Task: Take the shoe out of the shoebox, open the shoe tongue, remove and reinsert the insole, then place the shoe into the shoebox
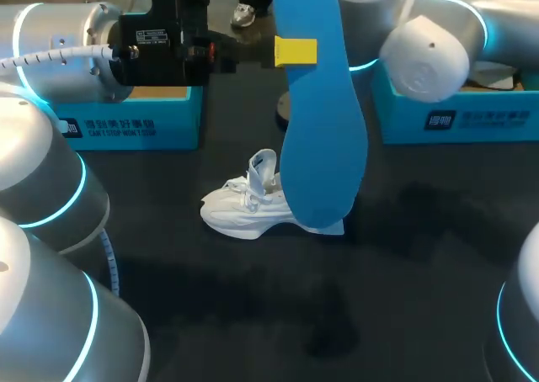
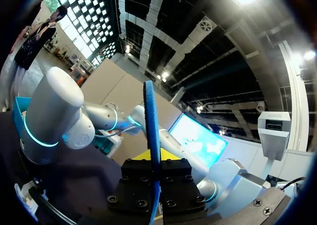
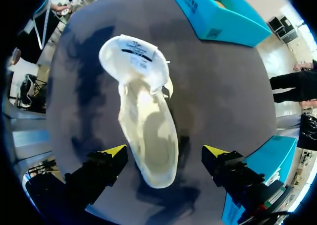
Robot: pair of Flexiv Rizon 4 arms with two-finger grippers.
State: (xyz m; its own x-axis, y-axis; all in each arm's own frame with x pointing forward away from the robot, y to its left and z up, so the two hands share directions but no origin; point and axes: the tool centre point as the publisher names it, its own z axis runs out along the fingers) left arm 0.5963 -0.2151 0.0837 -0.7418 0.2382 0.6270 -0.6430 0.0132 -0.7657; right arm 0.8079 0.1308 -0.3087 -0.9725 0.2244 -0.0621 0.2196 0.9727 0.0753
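insole over the shoe, right fingers in the way

insole (image 1: 320, 129) hangs upright, long axis vertical, clamped edge-on in the left gripper (image 1: 293, 51). its lower end is well above the shoe (image 1: 244, 204), which stands on the table (image 1: 404, 298). right gripper (image 3: 163, 158) hovers over the shoe's mouth, fingers apart, holding nothing, probably blocking reinsertion. left shoebox (image 1: 135, 121) and right shoebox (image 1: 459, 121) sit behind.

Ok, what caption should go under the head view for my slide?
Left gripper holds the blue insole in the air; the white shoe rests on the table.
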